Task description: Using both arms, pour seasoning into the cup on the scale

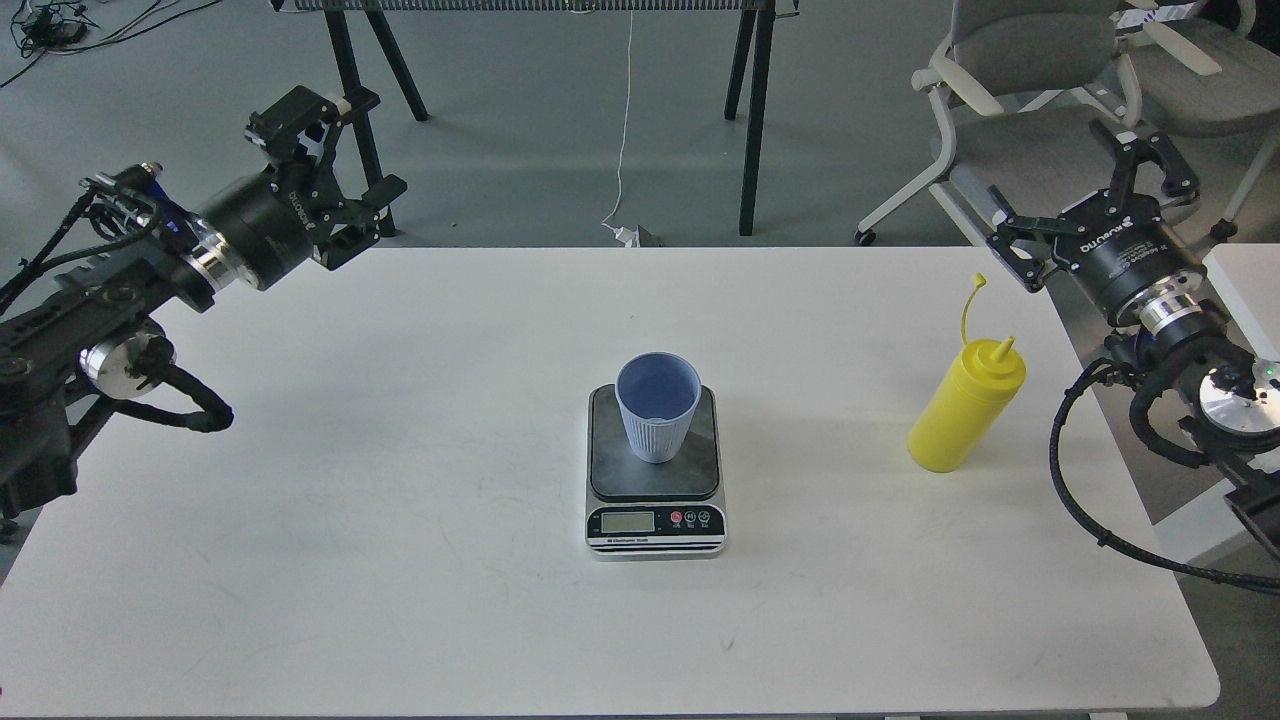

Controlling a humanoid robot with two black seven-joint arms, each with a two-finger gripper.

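Note:
The light-blue ribbed cup (657,419) stands upright on the dark plate of the scale (655,480) in the middle of the white table. The yellow seasoning bottle (966,406) stands upright at the table's right side, its cap strap sticking up. My left gripper (335,150) is open and empty, above the table's far left corner, far from the cup. My right gripper (1085,188) is open and empty, just beyond the table's far right corner, behind and to the right of the bottle.
The white table (400,500) ends just right of the bottle. Grey office chairs (1030,90) stand behind my right gripper. Black trestle legs (750,120) and a white cable (622,140) are on the floor beyond the table.

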